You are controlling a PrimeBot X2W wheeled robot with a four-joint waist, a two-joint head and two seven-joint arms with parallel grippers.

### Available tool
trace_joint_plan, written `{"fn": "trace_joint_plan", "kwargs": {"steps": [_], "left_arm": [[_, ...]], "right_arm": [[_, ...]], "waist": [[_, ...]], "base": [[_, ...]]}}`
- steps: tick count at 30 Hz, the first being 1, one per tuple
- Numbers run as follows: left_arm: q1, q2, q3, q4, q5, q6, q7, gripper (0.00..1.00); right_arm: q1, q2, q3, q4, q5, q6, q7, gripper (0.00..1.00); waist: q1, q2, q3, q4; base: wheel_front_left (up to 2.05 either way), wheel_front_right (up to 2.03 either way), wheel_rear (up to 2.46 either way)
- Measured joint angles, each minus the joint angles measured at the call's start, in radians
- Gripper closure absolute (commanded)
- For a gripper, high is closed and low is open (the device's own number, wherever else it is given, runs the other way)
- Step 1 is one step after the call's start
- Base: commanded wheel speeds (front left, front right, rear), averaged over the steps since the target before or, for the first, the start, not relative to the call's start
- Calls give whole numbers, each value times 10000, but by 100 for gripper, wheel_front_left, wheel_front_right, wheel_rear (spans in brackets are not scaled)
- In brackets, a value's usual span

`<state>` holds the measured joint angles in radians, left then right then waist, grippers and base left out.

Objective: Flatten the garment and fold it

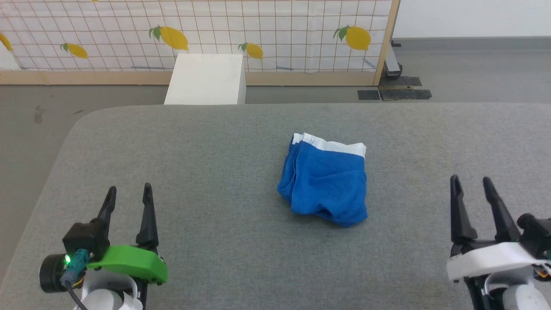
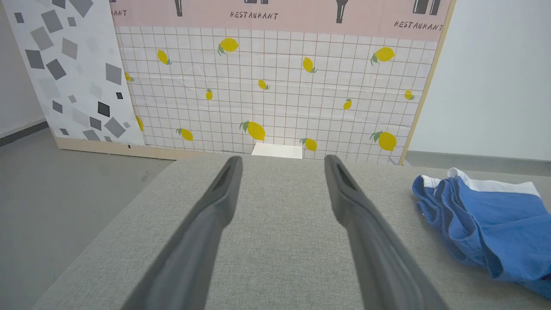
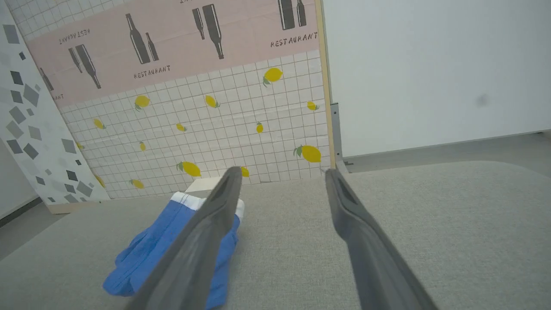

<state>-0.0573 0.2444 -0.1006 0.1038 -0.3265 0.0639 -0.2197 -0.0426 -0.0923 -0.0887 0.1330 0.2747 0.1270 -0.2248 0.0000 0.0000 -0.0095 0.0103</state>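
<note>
Blue shorts [image 1: 325,181] lie bunched in a rough fold near the middle of the grey padded table [image 1: 215,181], a bit right of centre, white trim turned toward the far edge. You've got both arms moving at the near corners: left gripper [image 1: 129,198] low at the near left, right gripper [image 1: 473,189] at the near right, each w/ its two dark fingers spread wide apart and nothing between them. Neither touches the cloth; both sit well apart from it, the shorts between them.

Why so? Looks like a passing pose, arms drawn off to either side so the head camera gets a clean look at the heap before you commit. From the left wrist the shorts [image 2: 482,215] sit off to that view's right, layered edges showing on the left side of the pile; from the right wrist they [image 3: 155,245] lie at lower left, partly behind one finger [image 3: 202,241].

Judgement: the pile is neat-ish but thick on the near side, w/ loose folds and a puffed near-right corner, so it isn't flat. Whether it counts as folded you can't tell from here. If it's not, spreading needs a hand on each side, which the split stance suits.

Beyond the far edge: a white box [image 1: 206,79] on the floor and a lemon-print screen [image 1: 193,34].
</note>
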Motion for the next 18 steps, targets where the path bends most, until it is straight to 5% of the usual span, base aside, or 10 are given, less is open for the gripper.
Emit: {"fn": "trace_joint_plan", "kwargs": {"steps": [18], "left_arm": [[278, -13, -203, 546, -180, -19, 113, 0]], "right_arm": [[455, 219, 117, 121, -470, 0, 665, 0]], "waist": [[0, 0, 29, 41]], "base": [[0, 0, 0]]}}
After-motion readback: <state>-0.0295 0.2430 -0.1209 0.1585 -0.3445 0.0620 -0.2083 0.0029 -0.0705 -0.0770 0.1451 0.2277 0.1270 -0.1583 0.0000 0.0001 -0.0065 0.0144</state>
